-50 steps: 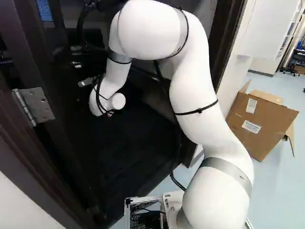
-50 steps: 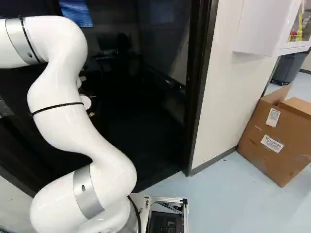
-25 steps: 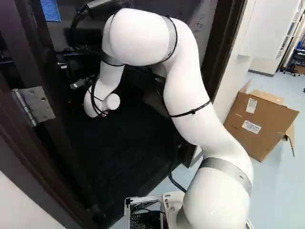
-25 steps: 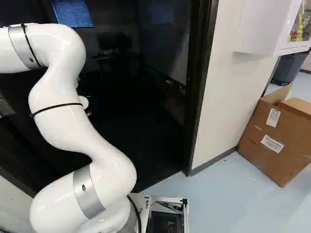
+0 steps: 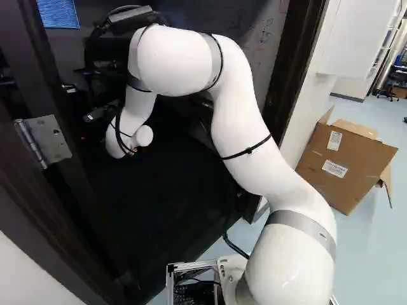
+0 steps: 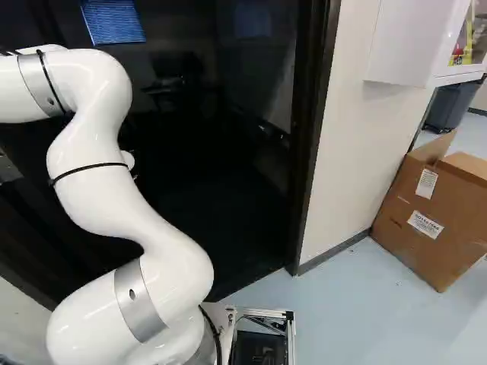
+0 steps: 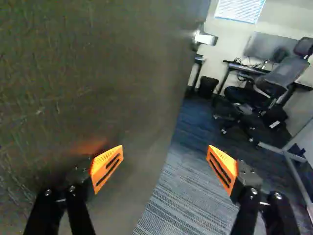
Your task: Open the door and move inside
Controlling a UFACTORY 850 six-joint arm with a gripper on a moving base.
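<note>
In the wrist view the gripper (image 7: 165,166) is open, its orange-padded fingers wide apart. The dark door (image 7: 98,73) fills the area ahead of and beside one finger; whether they touch I cannot tell. A metal handle (image 7: 206,38) shows near the door's far edge. Beyond that edge, the other finger stands against the room's carpet. The doorway is open, with its dark frame (image 6: 308,137) and a metal hinge (image 5: 44,140) visible. My arm reaches in through it; the gripper's fingers cannot be made out in the base views.
Inside are an office chair (image 7: 279,81), a desk, a black bin (image 7: 208,86) and a glass-like panel with a metal rail. Right of the doorway stand a white wall (image 6: 350,152), a wall cabinet (image 6: 403,46) and a cardboard box (image 6: 434,220).
The arm's upper bend and wrist have moved left and slightly down in the left base view, uncovering more of the room's back wall. The base shows no clear movement.
</note>
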